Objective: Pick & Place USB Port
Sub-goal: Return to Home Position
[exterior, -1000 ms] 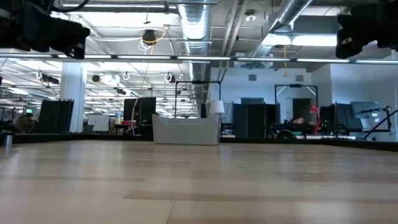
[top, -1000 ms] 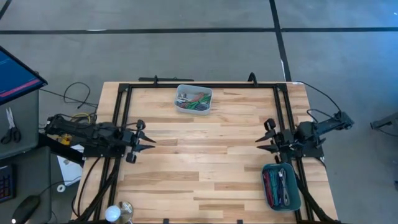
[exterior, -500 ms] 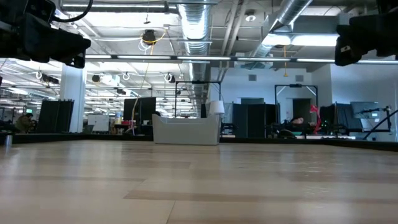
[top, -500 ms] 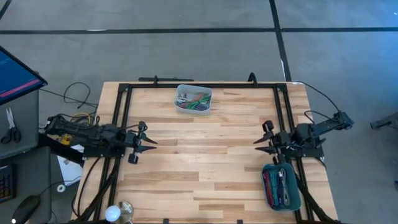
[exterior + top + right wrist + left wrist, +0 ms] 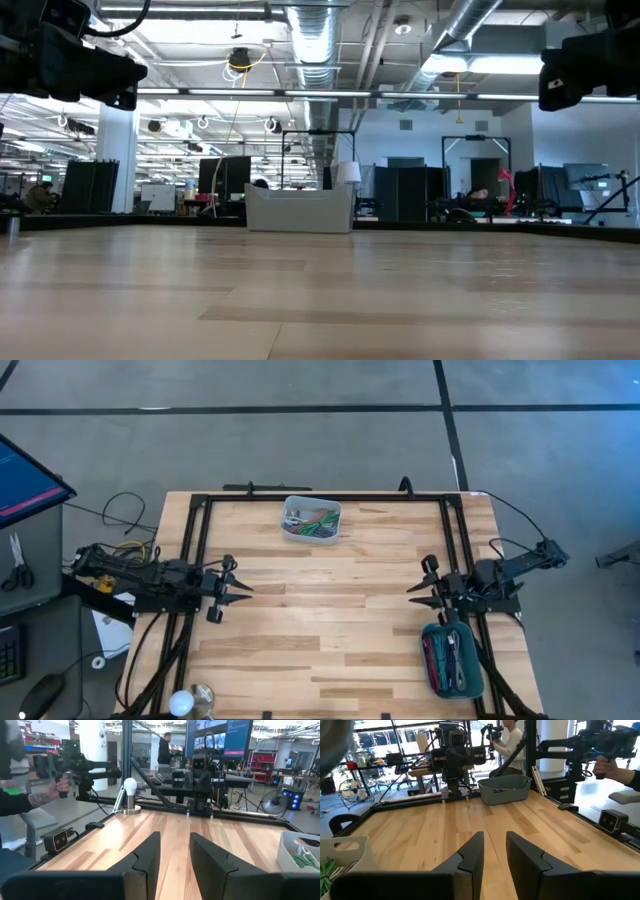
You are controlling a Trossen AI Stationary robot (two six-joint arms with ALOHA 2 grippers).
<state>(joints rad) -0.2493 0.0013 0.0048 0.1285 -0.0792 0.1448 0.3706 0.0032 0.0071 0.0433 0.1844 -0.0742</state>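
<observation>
I cannot pick out the USB port. A white tray (image 5: 312, 520) at the middle of the far edge holds green and grey small parts. A teal bin (image 5: 452, 658) at the near right holds dark and red items. My left gripper (image 5: 243, 588) hovers over the table's left side, pointing level toward the right. It is open by a narrow gap (image 5: 494, 855) with nothing between its fingers. My right gripper (image 5: 413, 588) hovers over the right side facing it, open (image 5: 175, 855) and empty.
The black frame rails (image 5: 320, 498) run along the table's edges. A lamp with a white bulb (image 5: 130, 795) stands at the near left corner. A person's hand (image 5: 605, 767) holds a device beyond the table. Bare wood lies between the two grippers.
</observation>
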